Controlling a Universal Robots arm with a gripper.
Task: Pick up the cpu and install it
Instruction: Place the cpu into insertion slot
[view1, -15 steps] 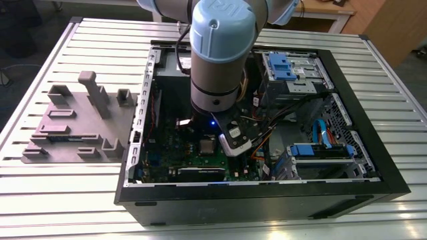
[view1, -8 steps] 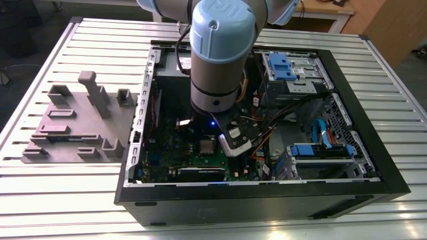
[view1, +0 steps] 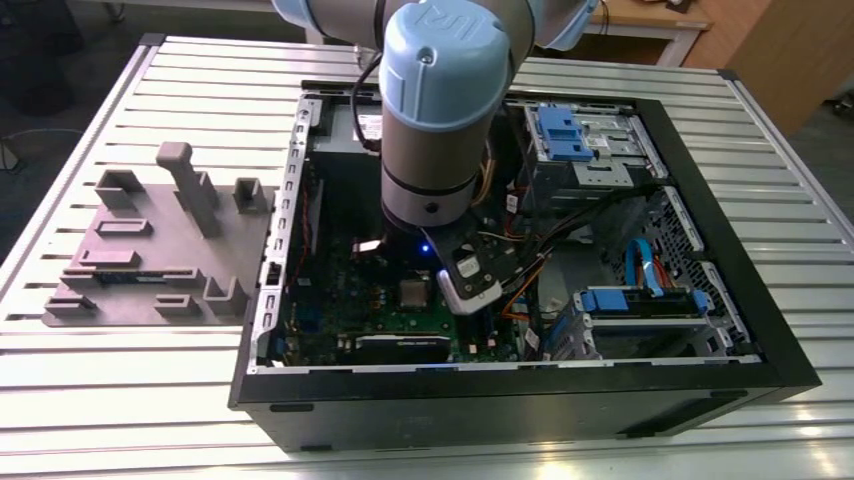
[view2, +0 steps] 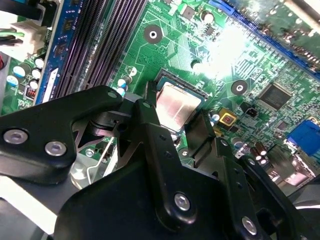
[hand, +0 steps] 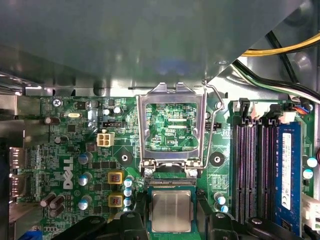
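Seemingly the install step is in hand: inside the open computer case (view1: 534, 400), the arm (view1: 434, 110) points straight down over the motherboard (hand: 75, 150), load frame (hand: 171, 92) hinged up, gripper (view2: 175, 120) straddling the cpu (hand: 171, 210) at the socket (hand: 171, 184). Whether it clamps the cpu I cannot tell. Seating needs it flat and square.

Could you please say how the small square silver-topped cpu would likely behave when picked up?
Probably stiff: the small flat square cpu with the shiny silver metal top looks like a rigid plate. Likely slippery, since that top is smooth and reflects light. Flat and thin, it should not roll or tip.
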